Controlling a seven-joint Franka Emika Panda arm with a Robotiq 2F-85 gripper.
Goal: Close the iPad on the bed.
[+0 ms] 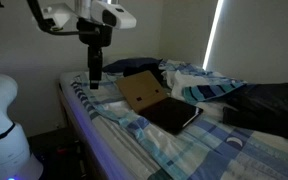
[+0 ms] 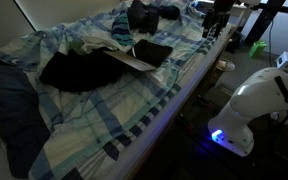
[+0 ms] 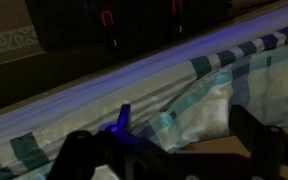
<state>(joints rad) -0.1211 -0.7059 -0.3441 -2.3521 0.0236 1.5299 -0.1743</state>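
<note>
Slippage threatens: your gripper [image 1: 93, 84], fingers spread, hangs at ten o'clock from the open iPad [image 1: 159, 103] on the bed [image 1: 184, 150]; shove its raised cover and it may skid over soft bedding.

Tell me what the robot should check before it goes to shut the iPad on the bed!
1. The iPad cover is raised, ready to fold down: ok.
2. The screen is bare, nothing lying on it: ok.
3. The gripper hangs apart from the iPad, over the edge of the bed: ok.
4. The gripper is open and empty, fingers spread in the wrist view: ok.
5. The dark cloth beside the iPad is out of the cover's way: ok.
</note>
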